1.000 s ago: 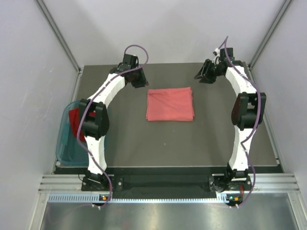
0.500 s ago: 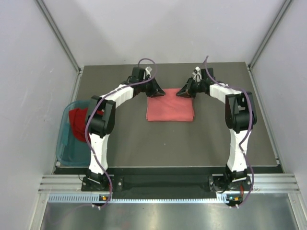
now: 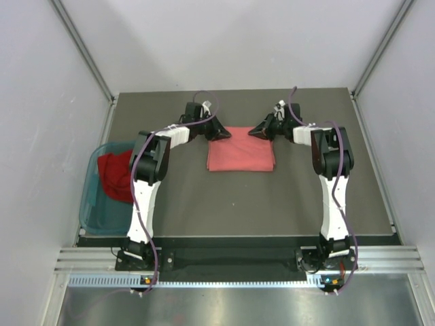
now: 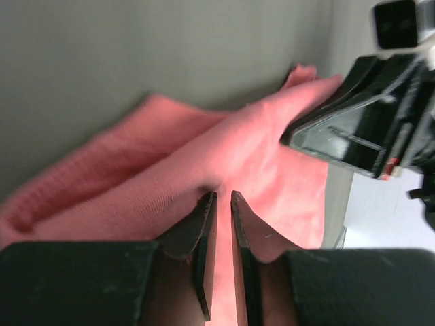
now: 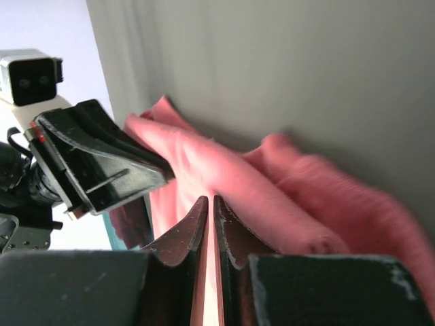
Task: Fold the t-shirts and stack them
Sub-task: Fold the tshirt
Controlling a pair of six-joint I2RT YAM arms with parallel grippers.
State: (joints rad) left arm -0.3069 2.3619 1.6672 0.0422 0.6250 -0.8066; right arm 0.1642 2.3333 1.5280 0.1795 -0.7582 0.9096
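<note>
Salmon-pink t-shirt lies folded into a flat rectangle at the middle of the dark table, towards its far side. Nothing rests on it except the two grippers at its far edge. A teal basket sits at the table's left rim, well apart from that shirt, with the deep red t-shirt bunched inside it; the left arm crosses in front of the basket's right side. A second ago both wrists stood raised and wide apart near the far corners, and since then they have swung inward and down to the cloth. Both arms now reach forward and bend inward at the elbow, wrists facing each other. The left gripper has its fingers nearly together, pinching a raised fold of pink cloth. The right gripper is clenched tighter, seemingly with only a thin sliver of cloth between its pads.
</note>
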